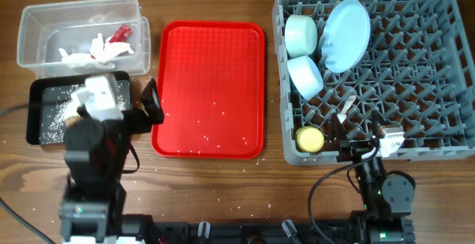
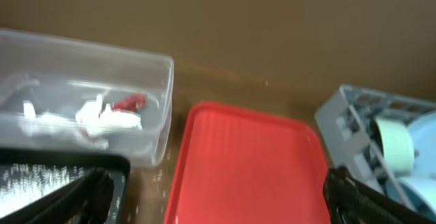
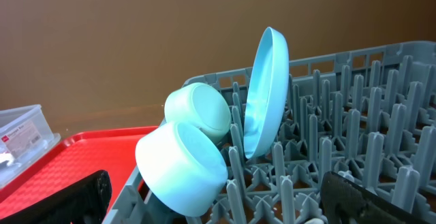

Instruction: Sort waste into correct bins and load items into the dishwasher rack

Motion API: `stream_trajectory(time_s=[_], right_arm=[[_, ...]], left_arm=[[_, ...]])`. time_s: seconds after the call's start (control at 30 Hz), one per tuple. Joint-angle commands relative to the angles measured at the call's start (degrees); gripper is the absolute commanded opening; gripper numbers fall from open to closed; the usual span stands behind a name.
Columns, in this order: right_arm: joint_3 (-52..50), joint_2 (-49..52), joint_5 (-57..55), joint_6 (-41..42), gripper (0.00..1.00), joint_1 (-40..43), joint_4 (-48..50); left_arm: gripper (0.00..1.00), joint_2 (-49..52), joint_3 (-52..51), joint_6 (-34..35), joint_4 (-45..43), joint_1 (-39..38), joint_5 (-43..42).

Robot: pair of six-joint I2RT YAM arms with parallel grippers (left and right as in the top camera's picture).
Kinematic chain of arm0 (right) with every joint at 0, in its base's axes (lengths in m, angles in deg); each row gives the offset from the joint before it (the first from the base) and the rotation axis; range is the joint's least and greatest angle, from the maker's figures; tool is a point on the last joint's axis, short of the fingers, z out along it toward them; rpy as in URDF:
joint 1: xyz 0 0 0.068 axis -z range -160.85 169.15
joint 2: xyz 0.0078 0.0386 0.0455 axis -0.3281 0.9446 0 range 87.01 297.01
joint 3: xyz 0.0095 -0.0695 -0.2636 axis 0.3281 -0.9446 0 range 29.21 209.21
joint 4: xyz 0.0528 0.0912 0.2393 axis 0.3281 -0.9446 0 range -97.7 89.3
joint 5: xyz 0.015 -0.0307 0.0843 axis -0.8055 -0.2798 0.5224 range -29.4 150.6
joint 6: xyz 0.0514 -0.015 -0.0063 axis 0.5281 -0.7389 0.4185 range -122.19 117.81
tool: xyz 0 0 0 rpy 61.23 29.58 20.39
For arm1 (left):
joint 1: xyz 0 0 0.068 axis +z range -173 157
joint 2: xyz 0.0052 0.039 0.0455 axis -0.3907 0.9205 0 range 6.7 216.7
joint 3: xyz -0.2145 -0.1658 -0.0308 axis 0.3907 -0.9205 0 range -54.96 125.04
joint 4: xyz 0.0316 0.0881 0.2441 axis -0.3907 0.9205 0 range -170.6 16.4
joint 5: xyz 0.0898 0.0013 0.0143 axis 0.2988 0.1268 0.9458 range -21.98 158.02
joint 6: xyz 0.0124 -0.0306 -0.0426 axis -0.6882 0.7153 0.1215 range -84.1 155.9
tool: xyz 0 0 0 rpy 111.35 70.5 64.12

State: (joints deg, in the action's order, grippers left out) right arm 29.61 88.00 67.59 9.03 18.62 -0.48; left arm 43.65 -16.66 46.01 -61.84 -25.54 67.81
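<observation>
The grey dishwasher rack (image 1: 415,136) holds two mint bowls (image 1: 300,35) (image 1: 306,76), the pale blue plate (image 1: 346,34) standing on edge, a yellow cup (image 1: 309,138) and a white spoon (image 1: 345,109). The clear tub (image 1: 33,21) holds white paper scraps (image 1: 104,47) and the red-and-white wrapper (image 1: 121,32). The black tub (image 1: 44,88) holds rice grains (image 1: 56,118). My left gripper (image 1: 154,104) (image 2: 218,210) is open and empty at the red tray's left edge. My right gripper (image 1: 355,149) (image 3: 225,210) is open and empty over the rack's front edge, near the bowls (image 3: 184,166) and plate (image 3: 266,91).
The flat red tray (image 1: 211,66) (image 2: 245,163) lies between the tubs and the rack, with a few rice grains (image 1: 215,136) on it. Some grains lie on the wooden table in front of the tray. The left arm covers part of the black tub.
</observation>
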Motion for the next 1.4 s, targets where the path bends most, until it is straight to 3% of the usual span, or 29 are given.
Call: stream_trajectory(time_s=[0.0,0.2,0.37,0.53,0.87,1.37], right_arm=[[-0.1,-0.4,-1.0,-0.6,1.00,0.3,0.2],[-0.1,-0.4,-1.0,-0.6,1.00,0.3,0.2],[-0.1,-0.4,-1.0,-0.6,1.00,0.3,0.2],[-0.1,-0.4,-1.0,-0.6,1.00,0.3,0.2],[-0.1,-0.4,-1.0,-0.6,1.00,0.3,0.2],[-0.1,-0.4,-1.0,-0.6,1.00,0.3,0.2]], left_arm=[[1.00,-9.1,-12.1,-0.7,-10.2,-0.2,0.7],[1.00,-24.3,-26.8,-0.9,-19.6,-0.1,2.2],[1.00,-28.6,-34.7,-1.0,-31.8,-0.1,2.7],[1.00,-33.2,-37.9,-0.9,-31.6,1.4,2.2],[1.00,-36.8,-38.0,-1.0,-14.4,2.4,0.7],[1.00,-36.8,-38.0,-0.7,-14.4,2.4,-0.8]])
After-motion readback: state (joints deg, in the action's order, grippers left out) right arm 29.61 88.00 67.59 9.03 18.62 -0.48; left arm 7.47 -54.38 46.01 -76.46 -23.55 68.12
